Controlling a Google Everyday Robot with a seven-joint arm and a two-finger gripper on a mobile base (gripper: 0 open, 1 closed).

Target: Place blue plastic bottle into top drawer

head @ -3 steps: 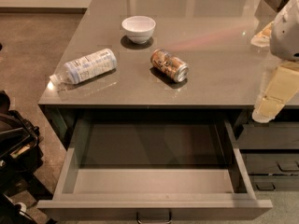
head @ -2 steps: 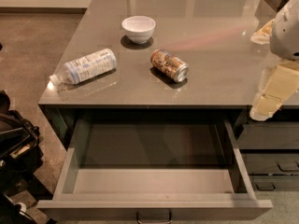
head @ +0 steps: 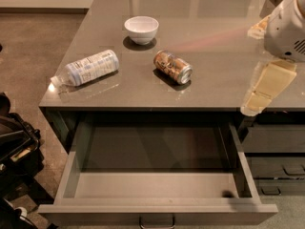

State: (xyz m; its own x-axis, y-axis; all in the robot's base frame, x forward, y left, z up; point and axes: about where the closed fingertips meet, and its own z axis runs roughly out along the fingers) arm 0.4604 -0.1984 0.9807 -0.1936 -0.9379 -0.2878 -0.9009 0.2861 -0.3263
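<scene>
The blue plastic bottle lies on its side on the grey countertop at the left, with its white cap pointing toward the left edge. The top drawer is pulled wide open below the counter's front edge and has nothing in it. Its small metal handle shows at the bottom. My gripper hangs at the right edge of the counter, cream-coloured and pointing down and to the left. It is far from the bottle and holds nothing.
A brown-gold can lies on its side mid-counter. A white bowl stands behind it. Narrower dark drawers are at the right. Dark robot parts sit at the left, over the floor.
My gripper has shifted slightly to the left at the counter's right edge. The bottle, can, bowl and drawer have not moved.
</scene>
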